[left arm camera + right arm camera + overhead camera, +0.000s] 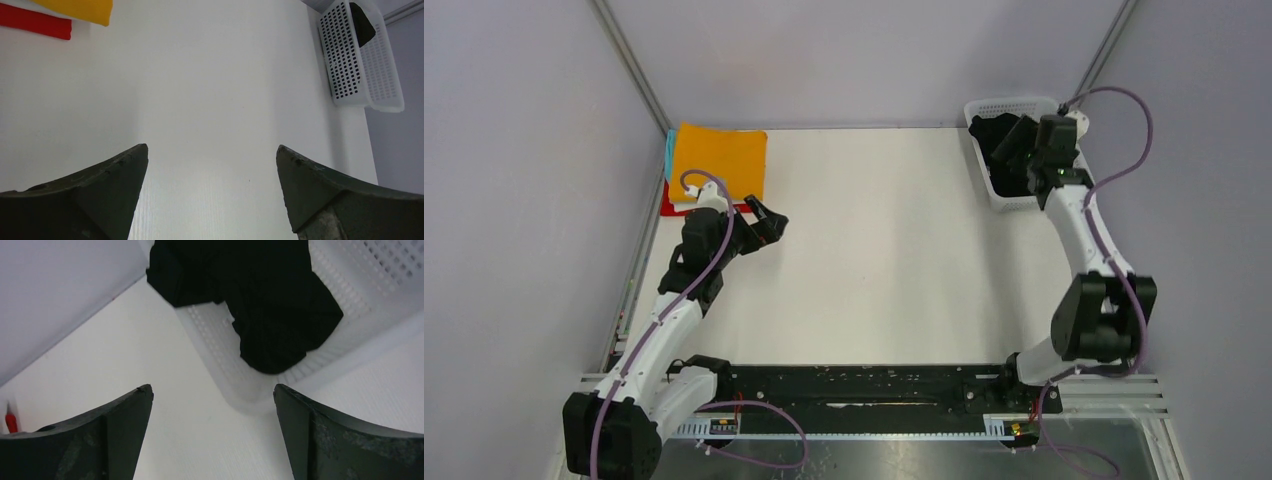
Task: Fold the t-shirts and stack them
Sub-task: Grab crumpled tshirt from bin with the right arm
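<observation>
**Operator:** The right gripper (212, 390) first?

**Desk:** Your jaws are spread wide with nothing between them. Just ahead of them the black shirt (270, 300) lies crumpled in the white basket (240, 395), heaped against its near wall.

**Operator:** How will it handle?

**Desk:** Probably light, limp and shapeless. Pinch the bunched fold nearest your jaws, staying off the mesh, or the basket may lift with it.

**Operator:** And the left gripper (212, 150)?

**Desk:** Also spread and empty, over the table (210, 75). The folded orange shirt (80, 7) and red shirt (35, 22) lie well ahead, to the jaws' left.
</observation>
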Robot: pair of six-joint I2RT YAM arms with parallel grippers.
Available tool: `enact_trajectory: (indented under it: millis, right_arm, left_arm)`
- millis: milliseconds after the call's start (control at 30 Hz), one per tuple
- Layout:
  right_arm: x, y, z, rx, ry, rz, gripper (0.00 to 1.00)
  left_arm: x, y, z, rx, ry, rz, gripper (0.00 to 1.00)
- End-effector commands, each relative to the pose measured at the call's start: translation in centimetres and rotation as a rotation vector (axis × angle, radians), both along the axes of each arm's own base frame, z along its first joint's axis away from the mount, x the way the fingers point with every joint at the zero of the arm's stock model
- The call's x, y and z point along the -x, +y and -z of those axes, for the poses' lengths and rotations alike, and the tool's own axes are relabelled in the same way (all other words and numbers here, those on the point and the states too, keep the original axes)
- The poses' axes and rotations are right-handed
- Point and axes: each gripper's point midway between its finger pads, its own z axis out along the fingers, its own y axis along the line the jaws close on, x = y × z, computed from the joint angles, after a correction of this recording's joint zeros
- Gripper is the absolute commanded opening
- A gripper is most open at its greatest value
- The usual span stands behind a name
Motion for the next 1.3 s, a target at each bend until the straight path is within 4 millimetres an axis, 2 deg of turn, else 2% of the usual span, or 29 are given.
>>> enact_trajectory:
  millis: [0, 67, 100, 167, 233, 333, 467, 533, 567, 700, 833, 900, 1067, 1267]
  right_arm:
    - [-4.8, -1.4, 0.2, -0.102, 0.065, -0.025, 0.99]
    - [-7.1, -1.6, 0.5, -0.112, 0.084, -0.051, 0.99]
    - [-8.2, -2.2, 1.6, -0.096, 0.115, -0.039, 0.99]
    - [-10.1, -4.5, 1.8, -0.039, 0.132, 0.03, 0.99]
    - [-12.3, -5.7, 1.6, -0.053, 0.114, 0.062, 0.99]
    - [-15.0, -5.3, 3.4, -0.186, 0.103, 0.078, 1.0]
    - [-18.4, -3.3, 6.0, -0.413, 0.065, 0.094, 0.99]
    - [-20.1, -3.3, 7.2, -0.498, 0.038, 0.148, 0.99]
    - [-20.6, -3.5, 8.5, -0.518, 0.048, 0.178, 0.99]
    - [-21.7, -4.4, 10.7, -0.553, 0.085, 0.282, 0.99]
    - [-22.1, -3.4, 13.3, -0.641, 0.114, 0.311, 1.0]
    - [-22.3, -3.0, 14.0, -0.655, 0.119, 0.33, 0.99]
    - [-22.8, -3.6, 16.0, -0.662, 0.125, 0.413, 1.0]
    - [-24.6, -2.8, 17.2, -0.727, 0.098, 0.395, 0.98]
  left_arm:
    - [-1.2, 0.6, -1.6, -0.028, -0.066, -0.036, 0.99]
    - [-1.4, 1.0, -1.4, -0.042, -0.059, -0.051, 0.99]
    - [-1.5, 1.1, -1.4, -0.049, -0.053, -0.061, 0.99]
    - [-1.7, 1.4, -1.0, -0.063, -0.039, -0.074, 0.99]
    - [-1.9, 1.4, -0.7, -0.063, -0.033, -0.076, 0.99]
    - [-2.4, 1.2, -0.1, -0.064, -0.018, -0.072, 0.99]
    - [-2.9, 1.2, 0.6, -0.074, 0.018, -0.071, 0.99]
    - [-3.0, 1.2, 0.8, -0.078, 0.028, -0.072, 0.99]
    - [-3.0, 1.2, 0.8, -0.08, 0.03, -0.07, 0.99]
    - [-3.0, 1.5, 1.2, -0.091, 0.035, -0.087, 0.99]
    - [-3.4, 1.6, 1.5, -0.097, 0.043, -0.092, 0.99]
    - [-3.6, 1.5, 1.7, -0.097, 0.053, -0.088, 0.99]
    - [-3.9, 1.4, 2.4, -0.103, 0.077, -0.085, 0.99]
    - [-4.0, 1.7, 2.4, -0.115, 0.079, -0.095, 0.99]
